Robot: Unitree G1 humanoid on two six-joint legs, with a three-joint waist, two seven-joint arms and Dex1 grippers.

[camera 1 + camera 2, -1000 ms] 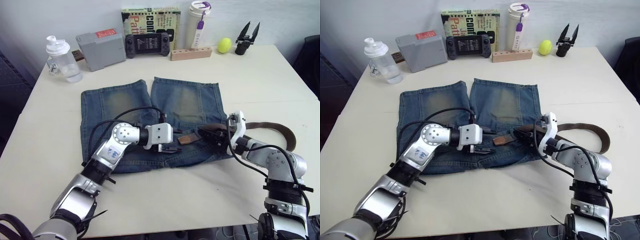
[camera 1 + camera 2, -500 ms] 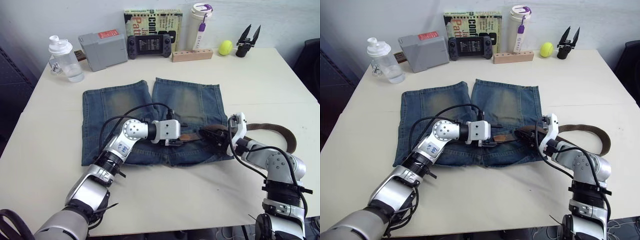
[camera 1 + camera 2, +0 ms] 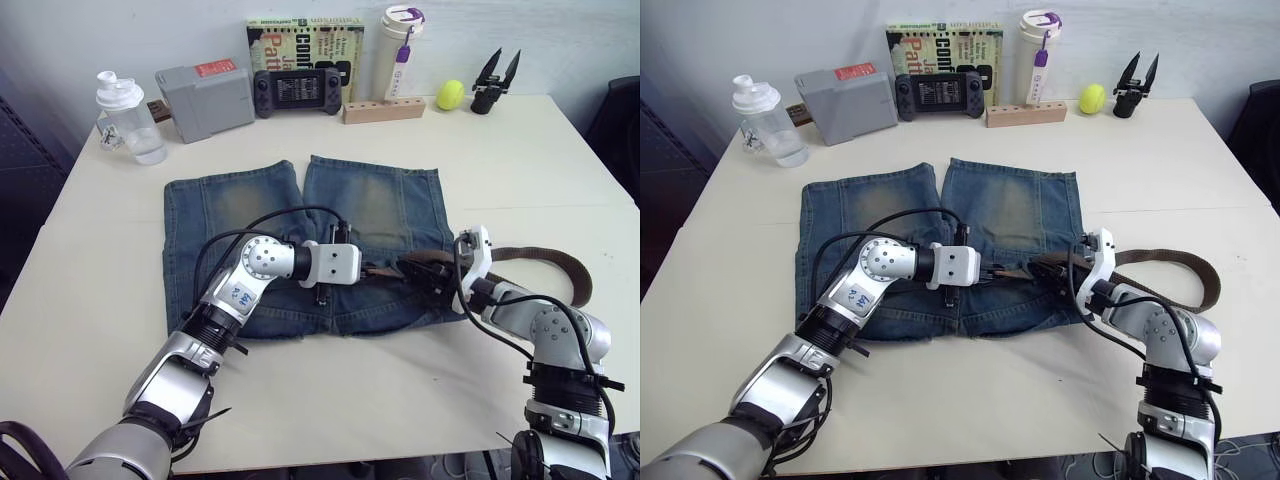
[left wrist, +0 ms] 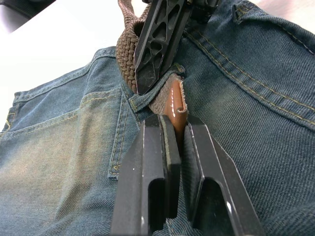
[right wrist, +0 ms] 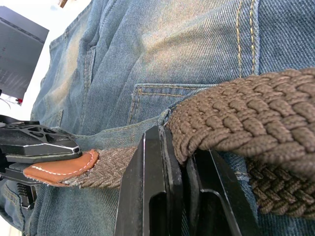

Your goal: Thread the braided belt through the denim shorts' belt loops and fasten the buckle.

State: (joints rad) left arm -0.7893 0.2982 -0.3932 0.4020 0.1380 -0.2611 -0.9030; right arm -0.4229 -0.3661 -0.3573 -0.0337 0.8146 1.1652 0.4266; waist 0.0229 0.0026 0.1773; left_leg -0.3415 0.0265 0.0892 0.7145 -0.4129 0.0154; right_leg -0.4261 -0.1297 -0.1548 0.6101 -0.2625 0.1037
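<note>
Your left gripper clamps the belt tip; right gripper fingers pinch the belt over the shorts.

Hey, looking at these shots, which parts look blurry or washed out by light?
Left wrist view: the left gripper's own fingers are soft at the bottom, and the table is blown out white. Right wrist view: the braided belt is crisp, the far denim shorts softer. Head views: evenly lit, soft shadows.
</note>
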